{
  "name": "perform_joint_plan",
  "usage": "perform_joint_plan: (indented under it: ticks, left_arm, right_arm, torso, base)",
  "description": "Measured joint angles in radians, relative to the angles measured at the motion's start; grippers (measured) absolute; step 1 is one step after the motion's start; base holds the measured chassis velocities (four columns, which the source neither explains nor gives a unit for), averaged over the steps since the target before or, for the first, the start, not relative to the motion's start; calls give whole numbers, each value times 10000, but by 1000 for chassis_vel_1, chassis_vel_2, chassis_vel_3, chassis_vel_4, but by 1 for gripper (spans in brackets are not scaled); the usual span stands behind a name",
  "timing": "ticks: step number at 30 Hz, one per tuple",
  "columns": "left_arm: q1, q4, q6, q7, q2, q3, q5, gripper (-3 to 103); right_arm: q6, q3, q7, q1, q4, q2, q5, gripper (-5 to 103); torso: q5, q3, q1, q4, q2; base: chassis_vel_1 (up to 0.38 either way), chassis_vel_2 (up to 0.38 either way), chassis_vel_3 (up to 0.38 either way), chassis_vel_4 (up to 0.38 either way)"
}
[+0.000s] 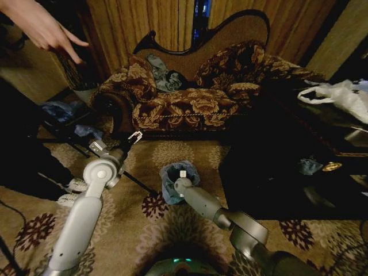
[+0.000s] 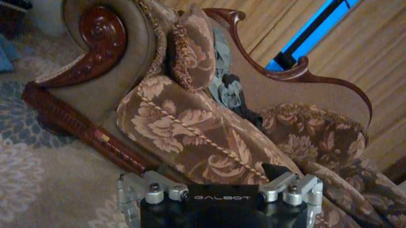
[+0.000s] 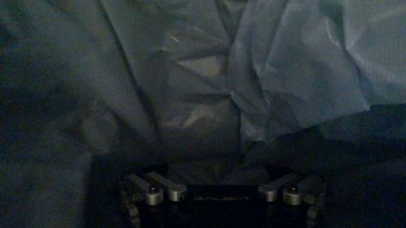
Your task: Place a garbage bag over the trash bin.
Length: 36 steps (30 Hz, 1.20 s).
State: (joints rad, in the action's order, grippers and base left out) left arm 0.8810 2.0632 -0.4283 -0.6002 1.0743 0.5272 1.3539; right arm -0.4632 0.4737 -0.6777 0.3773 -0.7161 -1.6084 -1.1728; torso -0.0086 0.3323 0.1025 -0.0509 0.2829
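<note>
The light blue garbage bag (image 1: 169,188) is draped over a small round shape on the patterned carpet, its mouth open upward. The trash bin itself is hidden under the film. My right gripper (image 1: 183,174) reaches down into the bag's mouth. In the right wrist view, wrinkled blue film (image 3: 279,71) hangs close in front of the right gripper (image 3: 222,190), whose jaws stand spread with nothing pinched between them. My left gripper (image 1: 135,137) hovers open to the left, near the sofa's base and apart from the bag. Its wrist view shows the left gripper (image 2: 219,189) facing the sofa arm.
A floral sofa (image 1: 184,103) stands behind the bag. To the right is a dark low table (image 1: 287,172) with a white plastic bag (image 1: 339,95) on it. A person's hand (image 1: 40,26) points in at the upper left. White sneakers (image 1: 72,192) and cables lie at the left.
</note>
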Motion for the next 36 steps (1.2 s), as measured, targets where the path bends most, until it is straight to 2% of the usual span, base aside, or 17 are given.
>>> perform_joint_plan:
  ticks: [6,11,14,15,17,19,21,25,30,32,33,35,36]
  left_arm:
    - [11,-48,41,34,-4,38,6,100]
    - [-15,-80,42,53,139,8,-10,100]
    - [-8,-71,27,58,157,1,-18,100]
    - [-8,-71,27,58,157,1,-18,100]
    - [46,-72,16,64,148,35,-54,100]
    - [85,-90,13,75,163,60,-102,100]
    - [96,-101,13,98,176,60,-127,100]
    - [106,-207,86,305,250,23,-313,100]
    - [109,-231,128,373,274,-79,-403,100]
    - [165,-190,173,493,247,-88,-431,100]
    - [214,-130,219,617,188,-52,-433,100]
    - [226,-118,233,650,171,-40,-437,100]
    - [260,-90,263,755,120,-13,-475,100]
  right_arm:
    - [196,-291,-167,-25,-281,1,13,100]
    - [265,-393,-958,-293,-1165,1,-371,100]
    - [264,-176,-1806,-436,-2260,3,-1196,100]
    - [264,-176,-1806,-436,-2260,3,-1196,100]
    - [253,208,-2566,-502,-3590,267,-2110,100]
    - [247,475,-3026,-500,-4568,713,-2556,100]
    - [263,572,-3108,-476,-4994,971,-2642,100]
    - [570,479,-3038,-296,-5955,1786,-2406,100]
    - [681,29,-3016,-172,-6496,2029,-2055,100]
    - [708,-189,-3026,-134,-7152,2376,-1780,100]
    - [720,-346,-3067,-89,-7810,2766,-1679,100]
    - [721,-410,-3067,-60,-8014,2902,-1646,100]
    - [724,-549,-3021,28,-8428,3183,-1551,100]
  torso:
    - [1,1,0,1,0]
    - [0,0,0,1,0]
    - [0,1,1,-1,0]
    - [0,1,1,-1,0]
    - [4,0,0,5,0]
    - [-4,0,0,3,0]
    - [-3,0,0,3,0]
    - [3,0,0,-2,0]
    - [2,0,0,1,-2]
    - [1,1,1,5,-3]
    - [2,1,0,5,-2]
    - [1,0,0,5,-2]
    - [3,0,0,5,-2]
  base:
    - [0,0,0,0]
    - [0,0,0,0]
    - [0,0,0,0]
    - [0,0,0,0]
    - [0,0,0,0]
    - [0,0,0,0]
    - [0,0,0,0]
    - [0,0,0,0]
    - [0,0,0,0]
    - [0,0,0,0]
    - [0,0,0,0]
    - [0,0,0,0]
    - [0,0,0,0]
